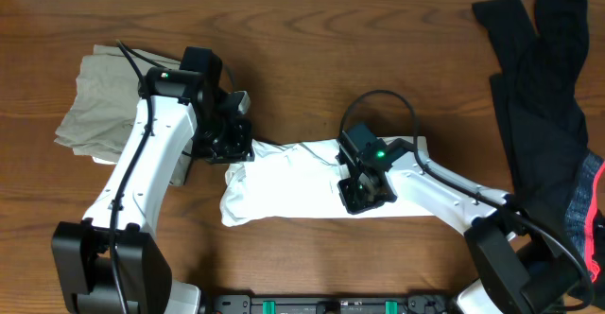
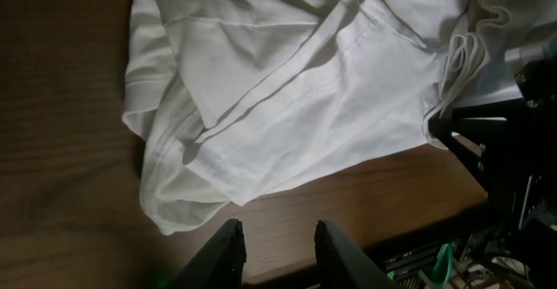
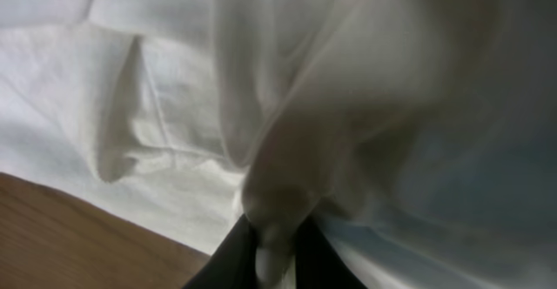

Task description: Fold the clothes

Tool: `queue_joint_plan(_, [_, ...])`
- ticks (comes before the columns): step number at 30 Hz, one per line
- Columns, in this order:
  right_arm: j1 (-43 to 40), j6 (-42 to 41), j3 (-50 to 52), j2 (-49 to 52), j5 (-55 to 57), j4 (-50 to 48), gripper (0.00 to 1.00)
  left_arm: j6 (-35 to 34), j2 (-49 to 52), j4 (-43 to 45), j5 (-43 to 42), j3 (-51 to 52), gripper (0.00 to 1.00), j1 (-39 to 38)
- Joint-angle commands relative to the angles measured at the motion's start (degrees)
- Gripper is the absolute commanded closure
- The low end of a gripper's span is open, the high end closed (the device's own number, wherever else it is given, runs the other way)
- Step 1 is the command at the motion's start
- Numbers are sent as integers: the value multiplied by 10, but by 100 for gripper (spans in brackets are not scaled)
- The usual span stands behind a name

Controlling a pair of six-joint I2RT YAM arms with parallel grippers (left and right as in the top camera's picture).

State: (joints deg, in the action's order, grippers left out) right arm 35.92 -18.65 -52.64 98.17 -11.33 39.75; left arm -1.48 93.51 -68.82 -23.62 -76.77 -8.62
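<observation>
The clothes lie in three places. A white T-shirt (image 1: 293,186) is bunched into a long strip at the table's middle. My right gripper (image 1: 360,193) sits on the shirt's right part; in the right wrist view my right gripper (image 3: 271,241) is shut on a raised fold of the white T-shirt (image 3: 174,89). My left gripper (image 1: 234,149) hovers at the shirt's left end. In the left wrist view my left gripper (image 2: 277,237) is open over bare wood, just short of the shirt's crumpled edge (image 2: 287,89), with nothing between its fingers.
A grey-olive garment (image 1: 99,106) lies folded at the far left, partly under the left arm. Black clothes (image 1: 544,78) are heaped at the right edge, with a red-patterned piece (image 1: 588,205) below them. The table's front edge (image 2: 409,224) runs close to the shirt.
</observation>
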Motion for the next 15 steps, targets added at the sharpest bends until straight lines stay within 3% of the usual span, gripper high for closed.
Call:
queue_joint_plan(1, [-4, 5, -3, -6, -9, -5, 87, 2, -3, -4, 3, -3, 69, 3])
queue_joint_plan(15, [-44, 20, -40, -165, 0, 33, 75, 2, -3, -5, 3, -3, 69, 3])
